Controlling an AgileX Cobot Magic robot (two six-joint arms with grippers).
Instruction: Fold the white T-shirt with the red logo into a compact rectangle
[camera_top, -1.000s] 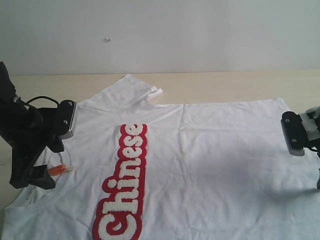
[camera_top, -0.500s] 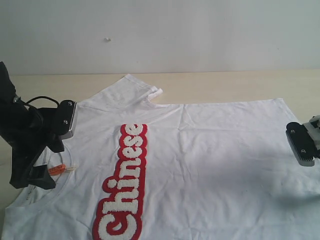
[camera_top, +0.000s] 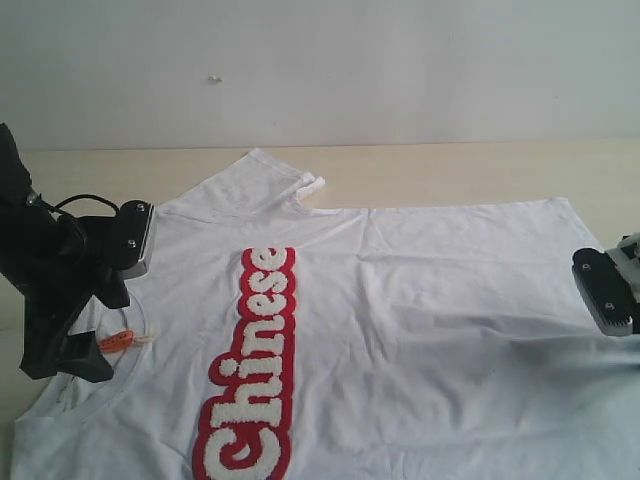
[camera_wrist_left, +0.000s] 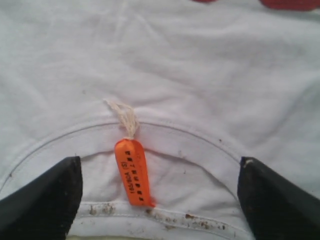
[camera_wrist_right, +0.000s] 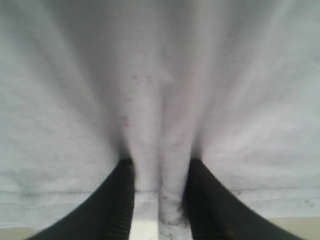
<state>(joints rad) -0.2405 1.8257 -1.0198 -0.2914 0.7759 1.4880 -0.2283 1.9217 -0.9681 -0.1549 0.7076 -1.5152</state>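
Where right gripper (camera_wrist_right: 159, 169) pinches, white T-shirt (camera_top: 450, 330) hem (bunched)

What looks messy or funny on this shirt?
The white T-shirt has brownish specks, like dirt, on its neck rim beside the orange tag. The right fingers pinch the cloth into a ridge. The far sleeve has its tip curled over.

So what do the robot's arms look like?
Both are black. The left end effector has chunky black fingers, a wrist camera with a silver edge and small screws, plus a thin black cable looped above. The right end effector looks the same: black, silver-edged, two screws.
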